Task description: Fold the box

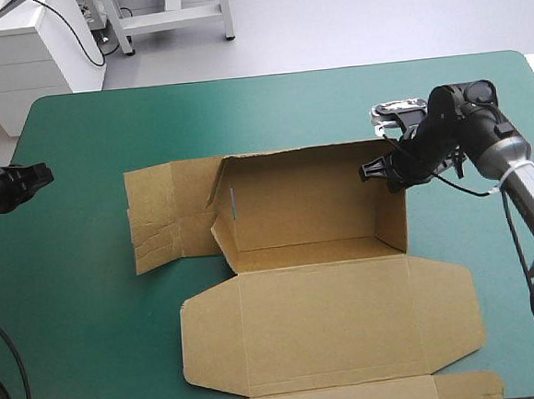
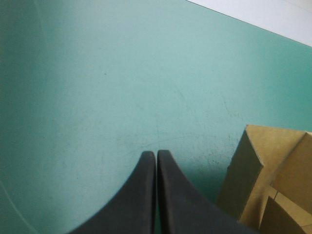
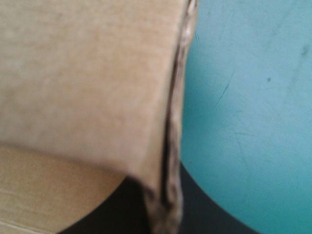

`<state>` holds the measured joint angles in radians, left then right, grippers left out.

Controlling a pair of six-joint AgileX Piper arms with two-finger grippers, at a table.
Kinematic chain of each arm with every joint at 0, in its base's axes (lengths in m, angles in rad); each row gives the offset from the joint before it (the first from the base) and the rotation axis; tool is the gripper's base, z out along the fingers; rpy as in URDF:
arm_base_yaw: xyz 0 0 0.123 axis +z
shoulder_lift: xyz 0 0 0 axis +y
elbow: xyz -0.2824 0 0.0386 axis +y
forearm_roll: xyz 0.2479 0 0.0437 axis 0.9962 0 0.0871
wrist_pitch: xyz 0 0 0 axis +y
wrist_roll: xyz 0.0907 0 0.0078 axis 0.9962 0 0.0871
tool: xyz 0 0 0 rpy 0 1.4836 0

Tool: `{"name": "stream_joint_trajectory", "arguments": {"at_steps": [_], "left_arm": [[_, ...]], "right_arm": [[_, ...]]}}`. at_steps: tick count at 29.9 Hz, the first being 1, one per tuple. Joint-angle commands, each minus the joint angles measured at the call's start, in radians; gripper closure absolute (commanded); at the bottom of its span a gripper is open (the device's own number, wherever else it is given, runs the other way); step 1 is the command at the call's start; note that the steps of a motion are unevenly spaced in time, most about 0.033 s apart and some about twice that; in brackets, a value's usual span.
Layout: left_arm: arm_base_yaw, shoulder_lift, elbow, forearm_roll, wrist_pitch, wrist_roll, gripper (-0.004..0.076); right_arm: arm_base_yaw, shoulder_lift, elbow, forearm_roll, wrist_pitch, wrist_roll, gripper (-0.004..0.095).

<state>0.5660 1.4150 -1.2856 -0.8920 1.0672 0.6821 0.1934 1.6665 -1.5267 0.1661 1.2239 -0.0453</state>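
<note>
Teal-green cover (image 1: 82, 316) surrounds the box (image 1: 304, 206), which sits mid-table with its long axis running left to right and its lid (image 1: 332, 319) flat toward the near edge. From above, my right gripper (image 1: 377, 167) is at the raised right wall. My left gripper (image 1: 41, 176) hangs at the table's left edge, well apart from the flat left flap (image 1: 162, 217) but nearer to it than the right one is. Nothing lies inside the tray.

At my left wrist, the fingers (image 2: 146, 195) meet in one arch, the box's corner ahead and to one side.

At my right wrist, the wall's edge runs between nearly closed fingers, clamped on board. I judge the left flap needs raising next.
</note>
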Motion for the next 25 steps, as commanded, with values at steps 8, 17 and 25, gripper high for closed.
{"name": "stream_joint_trajectory", "arguments": {"at_steps": [8,17,25], "left_arm": [[0.003,-0.033,-0.025,-0.066,-0.007,-0.008,0.0731],[0.003,-0.033,-0.025,-0.066,-0.017,-0.006,0.0731],[0.003,-0.033,-0.025,-0.065,-0.015,-0.006,0.0731]], "right_arm": [[-0.001,0.207,-0.229,0.025,-0.003,-0.067,0.0908],[-0.001,0.281,-0.385,0.018,0.007,-0.1,0.0871],[-0.003,0.278,-0.47,0.0,0.02,-0.052,0.0435]]}}
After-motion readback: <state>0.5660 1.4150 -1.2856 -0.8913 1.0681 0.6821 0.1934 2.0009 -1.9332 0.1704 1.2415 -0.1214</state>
